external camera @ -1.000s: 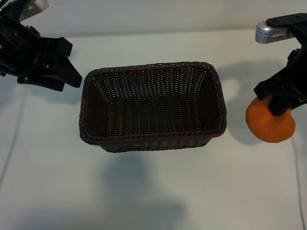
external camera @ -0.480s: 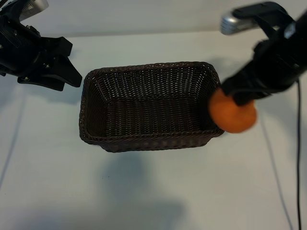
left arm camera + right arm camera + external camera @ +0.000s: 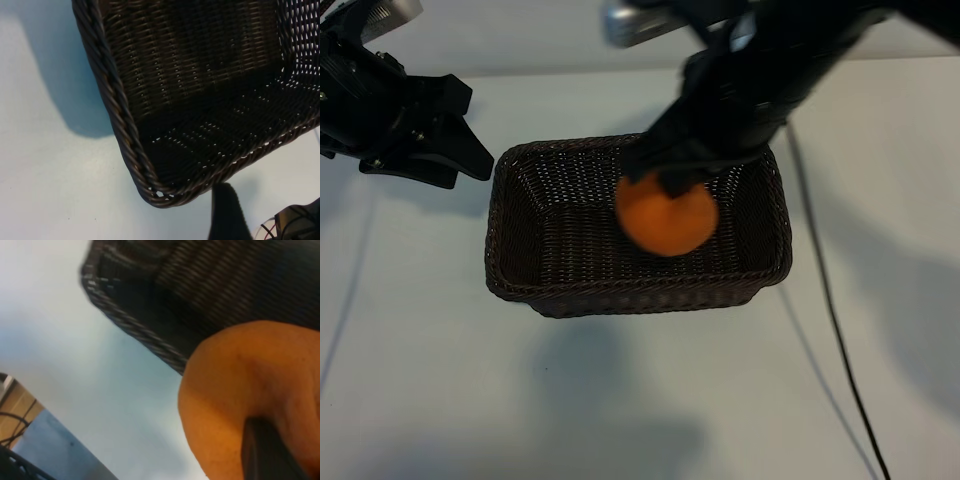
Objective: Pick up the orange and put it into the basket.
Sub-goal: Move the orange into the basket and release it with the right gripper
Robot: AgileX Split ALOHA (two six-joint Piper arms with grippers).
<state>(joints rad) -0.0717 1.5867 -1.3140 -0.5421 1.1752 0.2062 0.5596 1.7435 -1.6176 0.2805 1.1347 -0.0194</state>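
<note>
Right gripper (image 3: 672, 178) pinching orange (image 3: 667, 216) over basket (image 3: 520, 290); lower toward the floor centre, then release gently

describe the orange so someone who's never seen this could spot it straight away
Find the dark brown wicker basket in the middle of the pale table. Above its right half, the right gripper holds the orange: a round, matte fruit, the only brightly coloured thing in sight.

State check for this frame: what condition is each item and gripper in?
orange: held in the air over the basket's inside, not yet released.
basket: upright on the table, nothing lying in it.
right gripper: shut on the orange from above.
left gripper: open, parked beside the basket's left end.
</note>
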